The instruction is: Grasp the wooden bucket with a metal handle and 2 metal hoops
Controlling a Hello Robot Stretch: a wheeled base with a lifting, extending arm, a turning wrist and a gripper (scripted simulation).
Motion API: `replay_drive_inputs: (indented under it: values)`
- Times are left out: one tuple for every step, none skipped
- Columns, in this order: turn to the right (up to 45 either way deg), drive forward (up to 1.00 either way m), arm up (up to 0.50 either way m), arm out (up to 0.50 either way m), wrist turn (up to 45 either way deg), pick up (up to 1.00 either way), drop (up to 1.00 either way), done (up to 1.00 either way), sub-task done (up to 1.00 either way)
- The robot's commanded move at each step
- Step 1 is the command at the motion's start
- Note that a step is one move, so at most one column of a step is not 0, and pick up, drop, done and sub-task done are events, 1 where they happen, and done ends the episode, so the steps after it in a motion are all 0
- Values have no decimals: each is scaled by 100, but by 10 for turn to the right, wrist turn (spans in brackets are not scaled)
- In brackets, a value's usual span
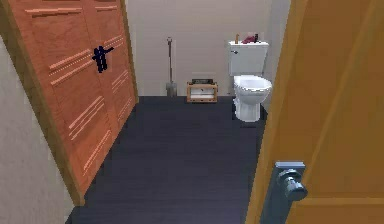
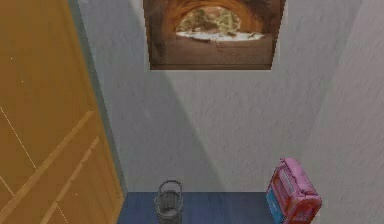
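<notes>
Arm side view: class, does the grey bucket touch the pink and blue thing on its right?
Apart. The arm side view shows a wide gap between the grey bucket and the pink and blue thing.

Ahead of me, a white toilet [image 1: 251, 90] stands at the dark floor's [image 1: 180, 150] far edge, with a long-handled shovel [image 1: 170, 70] upright well to its left. A panelled wooden door [image 1: 85, 90] lines the forward view's left. At my side, a framed picture [image 2: 210, 32] hangs on the wall, and a pink-and-blue object [image 2: 293, 192] sits at the floor's edge.
</notes>
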Motion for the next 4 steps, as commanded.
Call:
replay_drive_inputs:
  values:
    - [0,0,18,0,0,0,0,0,0]
    - [0,0,0,48,0,0,0,0,0]
    - [0,0,0,0,450,0,0,0,0]
    - [0,0,0,0,450,0,0,0,0]
